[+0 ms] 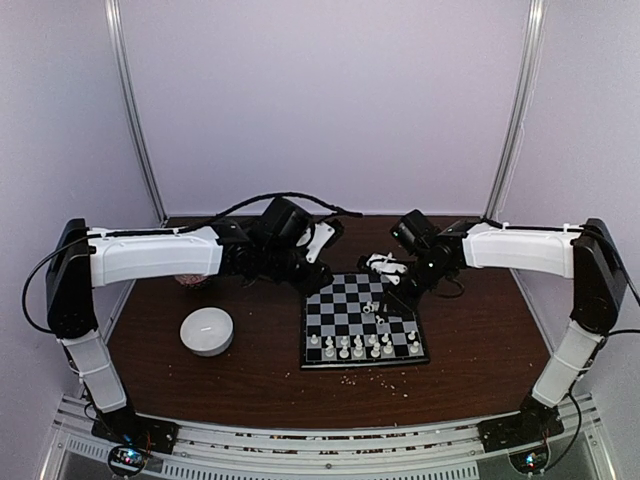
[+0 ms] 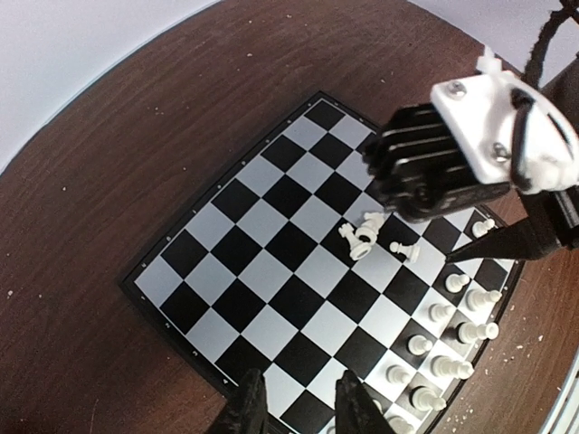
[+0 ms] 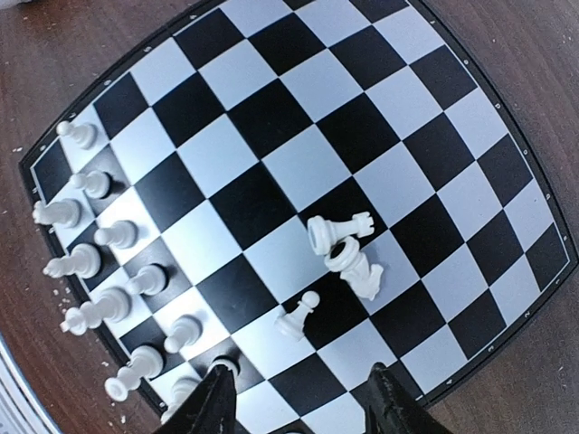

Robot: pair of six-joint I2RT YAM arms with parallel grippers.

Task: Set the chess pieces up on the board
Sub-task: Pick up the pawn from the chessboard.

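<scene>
The board [image 1: 345, 305] lies right of the table's centre. Several white chess pieces [image 1: 365, 347] stand in two rows along its near edge, also seen in the right wrist view as rows of pieces [image 3: 99, 262]. Near the middle of the board a rook [image 3: 339, 231] and a knight [image 3: 360, 269] lie toppled against each other, with a pawn [image 3: 297, 316] beside them. My right gripper [image 3: 300, 407] hangs open just above the board, short of the pawn, with nothing between its fingers. My left gripper [image 2: 300, 407] is open and empty over the board's far left edge.
A round white bowl [image 1: 207, 330] sits left of the board. Pale crumbs [image 1: 380, 372] are scattered on the brown table in front of the board. In the left wrist view the right gripper's body [image 2: 443, 154] hovers over the toppled pieces.
</scene>
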